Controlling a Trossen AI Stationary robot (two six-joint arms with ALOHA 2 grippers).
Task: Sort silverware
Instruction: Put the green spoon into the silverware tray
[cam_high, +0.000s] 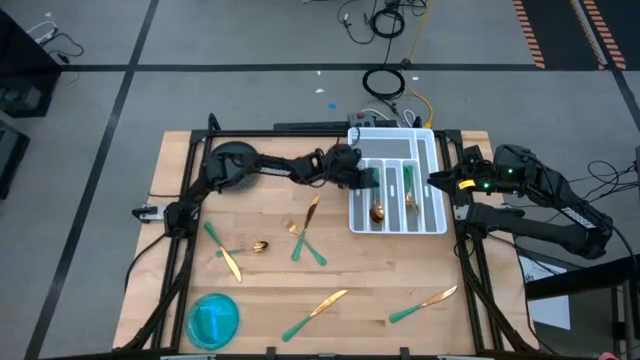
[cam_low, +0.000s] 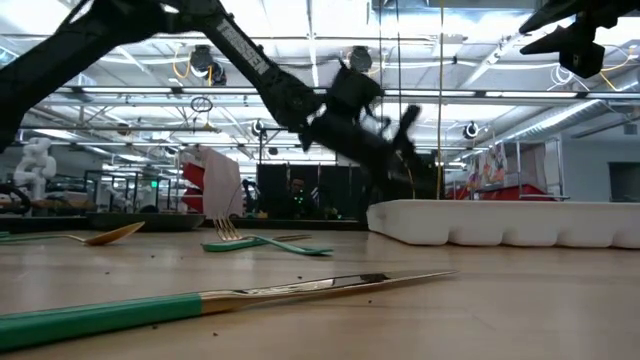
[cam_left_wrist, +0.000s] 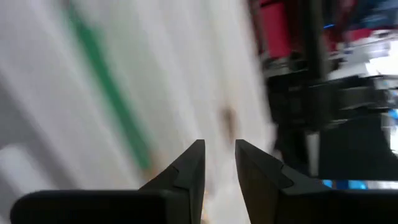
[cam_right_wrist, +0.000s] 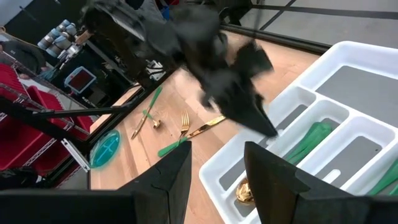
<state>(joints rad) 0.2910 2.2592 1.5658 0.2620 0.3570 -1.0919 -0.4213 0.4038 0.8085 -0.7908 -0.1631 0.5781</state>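
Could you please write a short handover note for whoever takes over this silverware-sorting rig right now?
Left gripper: open, empty, over the white tray's left compartments.
Right gripper: open, empty, waiting at the tray's right edge.
Done: several green-handled pieces lie in the tray, among them a spoon.
Left on the table: a knife and spoon at left, a crossed fork and knife in the middle, two knives near the front. The blue bowl sits front left.

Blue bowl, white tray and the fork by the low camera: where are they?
Round blue bowl (cam_high: 213, 319): high view, its middle.
White compartmented plastic tray (cam_high: 437, 222): high view, its right wall.
Gold-headed, green-handled fork (cam_low: 262, 242): low view, its green handle.
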